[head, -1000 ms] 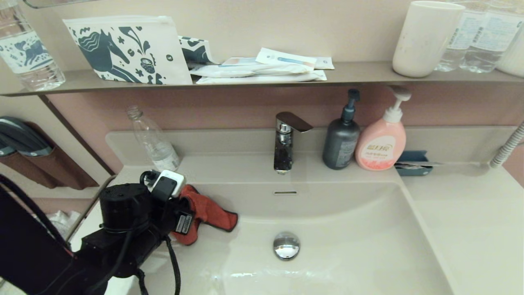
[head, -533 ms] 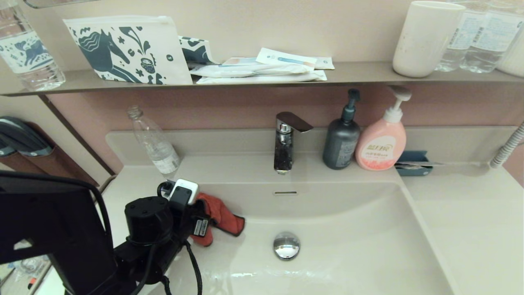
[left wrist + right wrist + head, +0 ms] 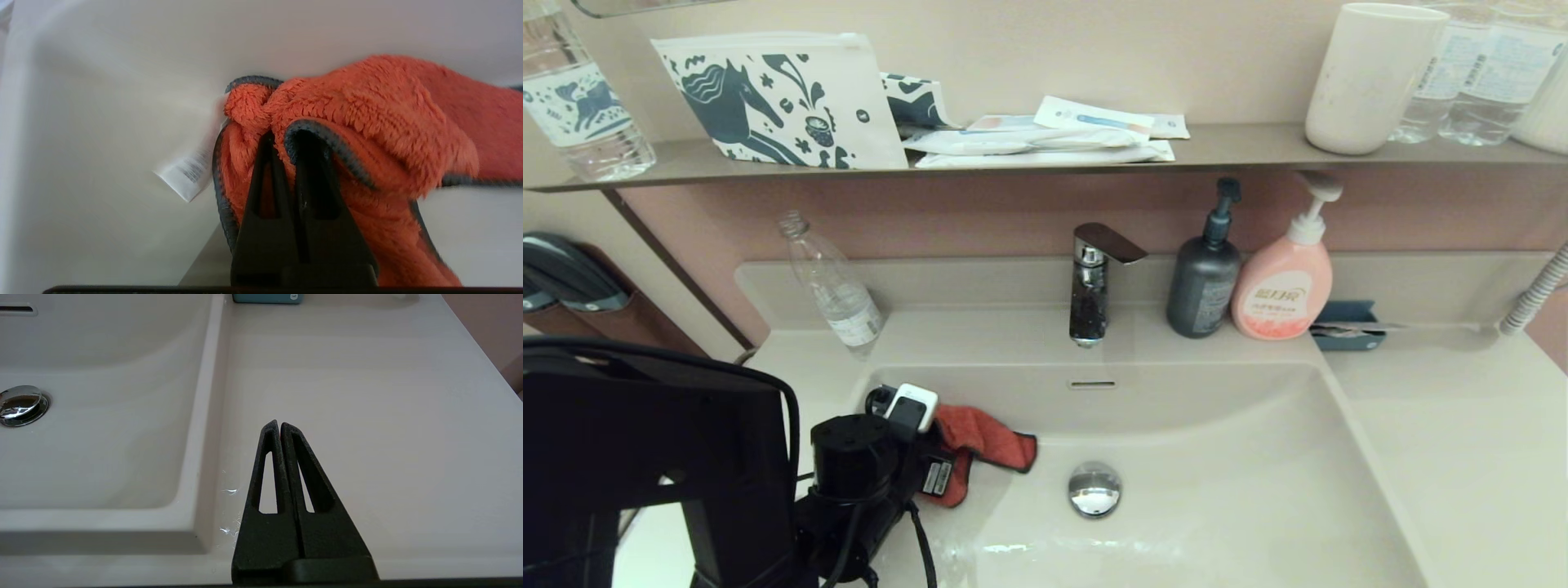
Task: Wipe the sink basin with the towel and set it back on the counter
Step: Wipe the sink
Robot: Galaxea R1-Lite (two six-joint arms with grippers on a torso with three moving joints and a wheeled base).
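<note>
Occupying most of the counter [image 3: 1462,457], the sink basin [image 3: 1217,490] holds the towel [image 3: 980,445] against its left wall. Left gripper [image 3: 282,134] clamps a towel fold; cloth hides its fingertips. Right gripper [image 3: 280,424], fingers closed and empty, hovers over the counter's right side.

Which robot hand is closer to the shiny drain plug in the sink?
The left. The left end effector clamps the towel inside the sink basin, beside the drain stopper. The right end effector sits over the counter, outside the basin.
</note>
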